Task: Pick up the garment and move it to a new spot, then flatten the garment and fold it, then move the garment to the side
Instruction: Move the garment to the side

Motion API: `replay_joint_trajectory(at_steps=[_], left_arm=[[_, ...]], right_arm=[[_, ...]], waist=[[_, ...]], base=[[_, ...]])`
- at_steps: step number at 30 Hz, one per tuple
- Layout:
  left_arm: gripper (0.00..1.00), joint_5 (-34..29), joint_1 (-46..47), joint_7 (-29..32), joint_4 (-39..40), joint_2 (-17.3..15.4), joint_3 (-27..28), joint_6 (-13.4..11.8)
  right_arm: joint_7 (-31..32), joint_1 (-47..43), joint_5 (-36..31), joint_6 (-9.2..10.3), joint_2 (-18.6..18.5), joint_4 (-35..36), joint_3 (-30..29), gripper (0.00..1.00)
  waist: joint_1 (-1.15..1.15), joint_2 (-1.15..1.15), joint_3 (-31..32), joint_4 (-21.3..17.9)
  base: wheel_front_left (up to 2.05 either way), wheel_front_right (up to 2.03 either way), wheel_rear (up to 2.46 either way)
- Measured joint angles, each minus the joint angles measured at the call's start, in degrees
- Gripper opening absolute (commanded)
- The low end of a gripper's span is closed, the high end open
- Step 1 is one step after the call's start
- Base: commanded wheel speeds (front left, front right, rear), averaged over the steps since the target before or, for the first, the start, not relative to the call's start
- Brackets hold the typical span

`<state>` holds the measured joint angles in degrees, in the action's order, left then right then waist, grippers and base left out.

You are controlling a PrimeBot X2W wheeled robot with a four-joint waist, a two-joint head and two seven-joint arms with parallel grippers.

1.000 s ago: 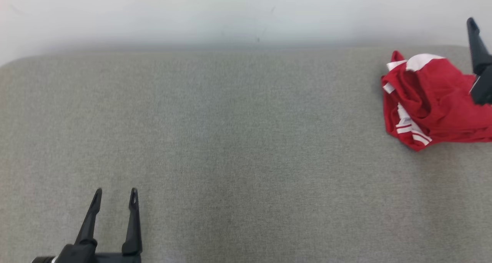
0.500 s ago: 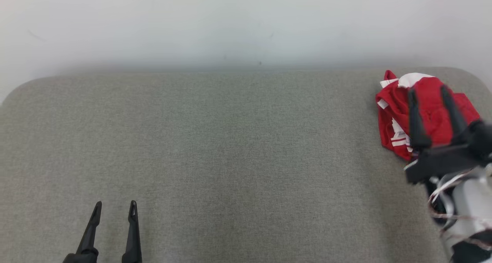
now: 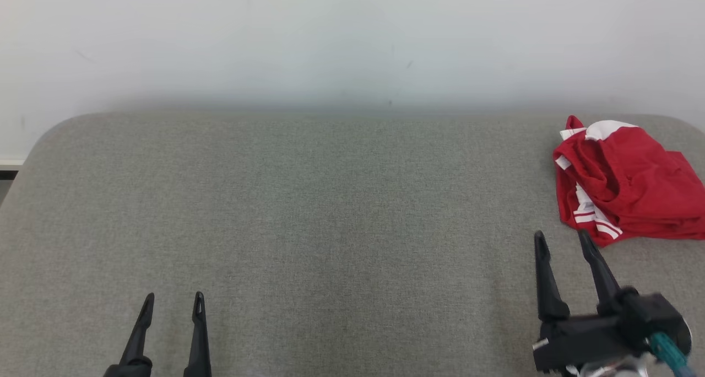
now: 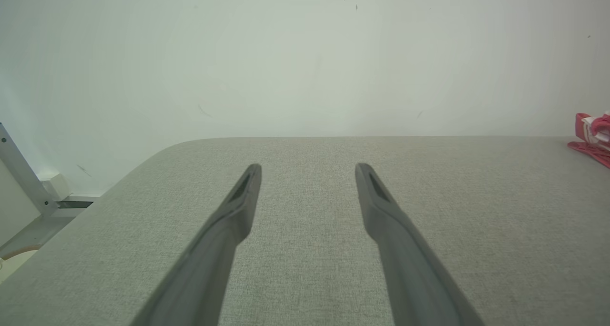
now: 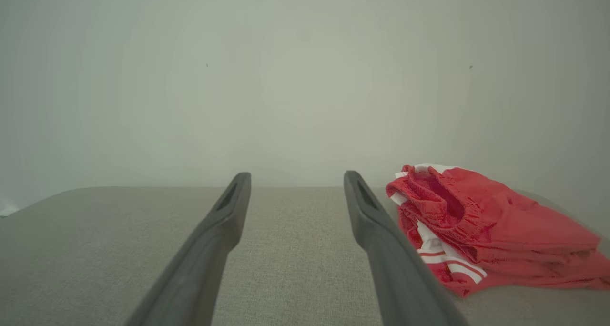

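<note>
The garment [image 3: 625, 181] is red cloth with white trim and white stripes, lying bunched near the far right corner of the grey padded table [image 3: 341, 211]. In the right wrist view the garment [image 5: 481, 230] lies just right of the fingers. The left wrist view catches a bit of the garment [image 4: 593, 135] at its right edge. My right gripper [image 3: 560, 240] is open at the lower right, its fingertips just short of the cloth and holding nothing. My left gripper [image 3: 173, 302] is open and empty at the lower left.
A pale wall [image 3: 352, 41] runs behind the table's far edge. The table's left rounded corner [image 3: 60, 126] drops to the floor, where a metal frame [image 4: 24, 183] stands. Bare grey surface lies between the two grippers.
My right gripper has drawn back from over the garment to the table's near right side, still open. The camera has tilted, so the whole picture has shifted down. The garment lies as before.
</note>
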<state>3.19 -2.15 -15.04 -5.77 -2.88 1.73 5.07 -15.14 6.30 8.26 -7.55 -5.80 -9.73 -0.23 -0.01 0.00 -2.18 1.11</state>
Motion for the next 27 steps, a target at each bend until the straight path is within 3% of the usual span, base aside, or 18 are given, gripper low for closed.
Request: replay_joint_trajectory(at_steps=[11, 27], left_arm=[[1.0, -0.9, -1.9, 0.0, -1.5, 0.0, -1.1, -0.5], [1.0, 0.3, -2.6, 0.0, -2.6, 0.0, 0.1, 0.1]], right_arm=[[0.0, -9.3, -2.7, 0.0, 2.8, 0.8, -4.0, 1.0], [0.0, -11.4, -0.2, 0.0, 2.9, 0.1, -0.3, 1.0]], waist=[[0.0, 0.0, 2.1, 1.4], [0.0, 0.0, 3.0, 1.1]], base=[[0.0, 0.0, 0.0], [0.0, 0.0, 0.0]])
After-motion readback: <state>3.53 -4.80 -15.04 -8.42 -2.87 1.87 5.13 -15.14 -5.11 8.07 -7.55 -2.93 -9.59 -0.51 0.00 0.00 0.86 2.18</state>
